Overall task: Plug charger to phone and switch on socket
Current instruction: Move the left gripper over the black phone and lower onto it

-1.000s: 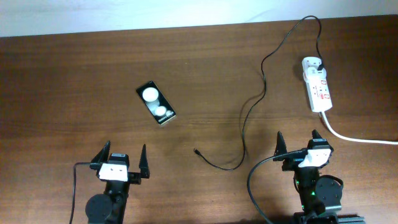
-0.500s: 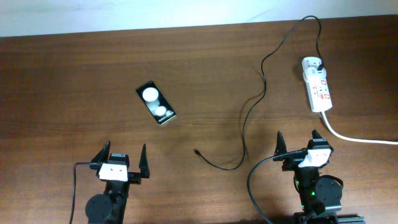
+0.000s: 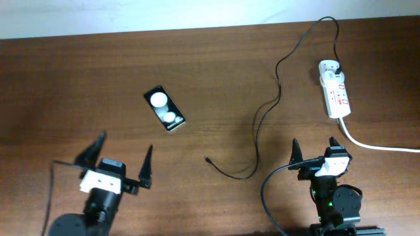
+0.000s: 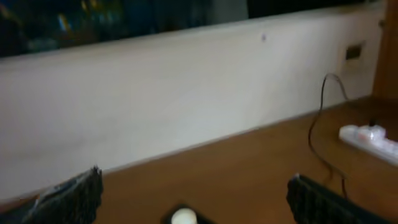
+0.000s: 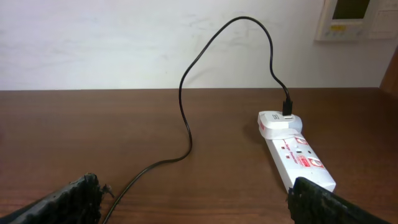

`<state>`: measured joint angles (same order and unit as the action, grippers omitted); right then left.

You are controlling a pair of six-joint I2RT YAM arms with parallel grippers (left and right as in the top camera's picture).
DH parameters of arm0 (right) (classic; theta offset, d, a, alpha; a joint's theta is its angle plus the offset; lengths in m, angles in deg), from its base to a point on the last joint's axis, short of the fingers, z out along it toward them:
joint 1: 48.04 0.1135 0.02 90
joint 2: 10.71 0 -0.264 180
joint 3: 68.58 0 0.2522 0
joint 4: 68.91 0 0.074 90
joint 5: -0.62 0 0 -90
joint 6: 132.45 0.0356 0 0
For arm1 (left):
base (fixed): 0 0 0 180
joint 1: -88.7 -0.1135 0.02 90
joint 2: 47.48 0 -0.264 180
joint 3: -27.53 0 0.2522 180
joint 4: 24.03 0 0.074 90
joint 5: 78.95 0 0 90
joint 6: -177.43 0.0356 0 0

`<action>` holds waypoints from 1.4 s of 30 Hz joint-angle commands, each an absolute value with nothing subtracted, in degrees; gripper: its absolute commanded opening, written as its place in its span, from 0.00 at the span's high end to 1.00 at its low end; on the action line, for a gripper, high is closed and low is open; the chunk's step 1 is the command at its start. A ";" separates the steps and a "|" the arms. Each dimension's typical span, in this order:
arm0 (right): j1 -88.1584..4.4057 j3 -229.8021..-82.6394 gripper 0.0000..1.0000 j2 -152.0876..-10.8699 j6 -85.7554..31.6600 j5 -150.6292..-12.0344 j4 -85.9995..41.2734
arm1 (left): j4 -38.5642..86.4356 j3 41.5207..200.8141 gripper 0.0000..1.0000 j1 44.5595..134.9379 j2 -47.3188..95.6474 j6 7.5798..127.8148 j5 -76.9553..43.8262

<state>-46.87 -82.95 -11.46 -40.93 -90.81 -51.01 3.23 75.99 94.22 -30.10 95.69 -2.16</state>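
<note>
At the left near edge of the table (image 3: pixel 59 85), the left end effector (image 3: pixel 126 141) hovered with its fingers spread wide, pinching nothing and angled toward the far side. Just beyond it and slightly to the right, the phone (image 3: pixel 165 109) lay flat and slantwise on the wood, its two white round spots facing up, clear of everything else. Further right, the connector tip (image 3: pixel 207 158) of the charger (image 5: pixel 181 93) rested loose on the table, well apart from the phone. From there the thin black cable curled and ran up toward the far edge, then looped over to its plug (image 5: pixel 287 107), seated in the rounded end of the socket (image 3: pixel 336 92). The socket lay on the right side, its thick white cord (image 3: pixel 374 145) trailing off to the right. Near it, at the near edge, the right end effector (image 3: pixel 314 140) also stood spread and empty.
</note>
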 commanded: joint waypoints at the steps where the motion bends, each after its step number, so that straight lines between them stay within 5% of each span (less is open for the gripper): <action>1: -46.54 -82.66 0.01 -11.02 -40.73 -90.68 -50.57 | 16.32 95.00 0.01 93.89 -13.81 98.29 -7.69; 7: -46.54 -82.66 0.01 -11.00 -40.73 -90.68 -50.57 | 41.17 121.82 0.01 93.93 18.30 97.19 -10.84; 20: -46.54 -82.66 0.01 -11.00 -40.73 -90.68 -50.59 | 42.33 122.11 0.04 93.93 48.02 89.57 -10.82; 21: -46.54 -82.66 0.01 -11.00 -40.73 -90.68 -50.57 | 42.31 122.11 0.54 93.93 49.31 89.59 -10.79; 22: -46.54 -82.66 0.01 -11.00 -40.73 -90.68 -50.59 | 42.31 122.11 0.92 93.93 50.12 89.59 -10.79; 23: -46.54 -82.66 0.01 -11.00 -40.71 -90.70 -50.59 | 42.24 122.02 1.00 93.93 50.62 89.57 -10.64; 29: -46.54 -82.66 0.01 -11.00 -40.73 -90.68 -50.59 | 41.54 121.52 1.00 94.39 54.49 89.57 -10.34; 30: -46.54 -82.66 0.01 -11.00 -40.73 -90.68 -50.57 | 40.73 121.47 1.00 94.74 55.21 89.57 -10.09; 33: -46.54 -82.66 0.01 -11.00 -40.73 -90.68 -50.57 | 38.92 121.45 0.78 97.04 58.95 82.68 -1.83; 35: -46.54 -82.66 0.01 -11.02 -40.73 -90.70 -50.59 | 37.56 121.45 0.22 99.29 61.44 77.59 4.33; 36: -46.54 -82.66 0.01 -11.02 -40.73 -90.68 -50.59 | 36.69 121.45 0.04 100.54 62.32 74.46 8.37; 42: -46.54 -82.66 0.01 -11.00 -40.71 -90.68 -50.57 | 26.98 121.36 0.01 103.62 65.29 58.51 20.33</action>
